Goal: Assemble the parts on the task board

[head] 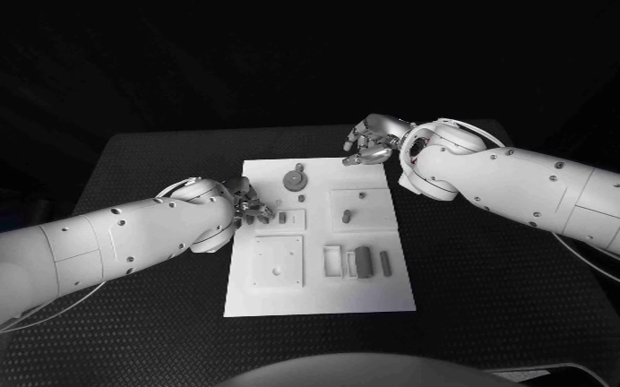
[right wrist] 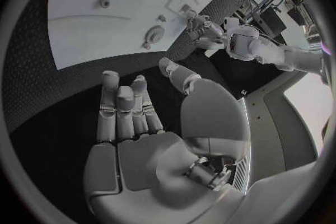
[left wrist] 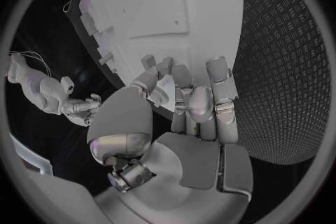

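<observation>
- Task board (head: 321, 297) lies flat in the middle of the black table (head: 155, 163), its long side running away from the robot, with small grey parts scattered over it.
- Left hand (head: 248, 210) sits right at the board's left edge, about halfway along it. Its fingers (left wrist: 217, 89) are curled in over the board's rim, and I cannot tell whether anything is pinched between them.
- Right hand (head: 372, 143) hovers off the board's far right corner, over bare table. From behind its wrist the fingers (right wrist: 122, 109) look part curled and close together, with nothing in the palm.
- Nearest the left hand is a small square plate (head: 291, 219) with a dark part on it, just inward from the fingertips.
- Round part (head: 297, 177), a disc with a stub, lies near the far end, closer to the left hand but still apart from it.
- An upright peg (head: 347, 217) stands in the square recess on the right half.
- Bar-shaped parts (head: 363, 261) lie in a row at the near right, long axes running with the board's length, well away from both hands.
- My guess: the left hand is better placed to act next, since its target lies just inward.
</observation>
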{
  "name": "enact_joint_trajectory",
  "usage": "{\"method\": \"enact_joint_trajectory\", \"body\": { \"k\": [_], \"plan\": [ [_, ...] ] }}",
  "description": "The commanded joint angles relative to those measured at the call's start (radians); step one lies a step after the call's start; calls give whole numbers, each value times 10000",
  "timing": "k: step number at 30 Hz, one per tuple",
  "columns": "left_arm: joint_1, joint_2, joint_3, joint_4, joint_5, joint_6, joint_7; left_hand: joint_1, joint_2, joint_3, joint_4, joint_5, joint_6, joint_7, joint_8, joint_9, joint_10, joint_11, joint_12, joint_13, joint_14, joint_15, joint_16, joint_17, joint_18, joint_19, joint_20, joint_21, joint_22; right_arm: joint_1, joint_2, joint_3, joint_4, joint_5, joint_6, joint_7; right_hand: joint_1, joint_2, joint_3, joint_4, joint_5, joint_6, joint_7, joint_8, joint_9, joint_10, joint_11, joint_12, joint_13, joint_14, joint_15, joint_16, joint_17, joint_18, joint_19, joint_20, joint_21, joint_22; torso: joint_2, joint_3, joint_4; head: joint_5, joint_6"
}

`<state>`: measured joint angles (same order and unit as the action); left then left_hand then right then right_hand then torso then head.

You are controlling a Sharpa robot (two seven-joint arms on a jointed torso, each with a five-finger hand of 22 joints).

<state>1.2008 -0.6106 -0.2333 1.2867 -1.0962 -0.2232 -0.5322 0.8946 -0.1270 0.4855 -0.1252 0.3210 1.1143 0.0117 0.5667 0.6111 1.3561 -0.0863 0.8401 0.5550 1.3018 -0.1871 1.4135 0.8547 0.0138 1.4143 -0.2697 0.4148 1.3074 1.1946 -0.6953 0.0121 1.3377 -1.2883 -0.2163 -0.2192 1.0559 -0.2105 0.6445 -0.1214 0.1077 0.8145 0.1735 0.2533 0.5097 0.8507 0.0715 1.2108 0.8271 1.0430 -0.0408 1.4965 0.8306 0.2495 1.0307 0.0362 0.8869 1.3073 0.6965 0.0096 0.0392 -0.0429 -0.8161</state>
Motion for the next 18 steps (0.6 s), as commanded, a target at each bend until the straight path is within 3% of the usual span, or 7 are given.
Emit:
{"method": "enact_joint_trajectory", "body": {
  "k": [1,10,18],
  "plan": [
    [-48,45,-24,60,49,275,53,-351,-302,5,196,-223,60,-24,37,-7,26,-44,51,-11,-16,-91,66,-20,-56,22,-39,36,205,-5,3,4,12,-10,111,33,-32,39,-1,55,-33,0,54,39,-12,-67,-36,56,-9,-32,15,46,-12,123,17,-63,-63,161,-2,-2,0,12,12],
    [-48,39,-24,61,68,260,71,-508,-468,80,468,-429,49,-30,52,1,19,-51,62,-18,-21,-100,75,-25,-37,23,-46,39,206,-5,3,4,12,-10,118,34,-30,38,-1,55,-32,-4,55,39,-15,-68,-35,56,-11,-33,16,45,-13,123,16,-63,-63,161,-1,-2,-1,12,21],
    [-48,20,-24,47,78,230,92,-499,-469,104,495,-462,44,-31,54,3,18,-53,65,-19,-22,-102,77,-26,-31,24,-50,41,207,-5,4,4,11,-10,132,29,-29,39,-1,56,-32,-7,55,41,-17,-68,-35,58,-12,-33,16,45,-14,123,16,-63,-64,161,-1,-3,-1,12,23]
  ]
}}
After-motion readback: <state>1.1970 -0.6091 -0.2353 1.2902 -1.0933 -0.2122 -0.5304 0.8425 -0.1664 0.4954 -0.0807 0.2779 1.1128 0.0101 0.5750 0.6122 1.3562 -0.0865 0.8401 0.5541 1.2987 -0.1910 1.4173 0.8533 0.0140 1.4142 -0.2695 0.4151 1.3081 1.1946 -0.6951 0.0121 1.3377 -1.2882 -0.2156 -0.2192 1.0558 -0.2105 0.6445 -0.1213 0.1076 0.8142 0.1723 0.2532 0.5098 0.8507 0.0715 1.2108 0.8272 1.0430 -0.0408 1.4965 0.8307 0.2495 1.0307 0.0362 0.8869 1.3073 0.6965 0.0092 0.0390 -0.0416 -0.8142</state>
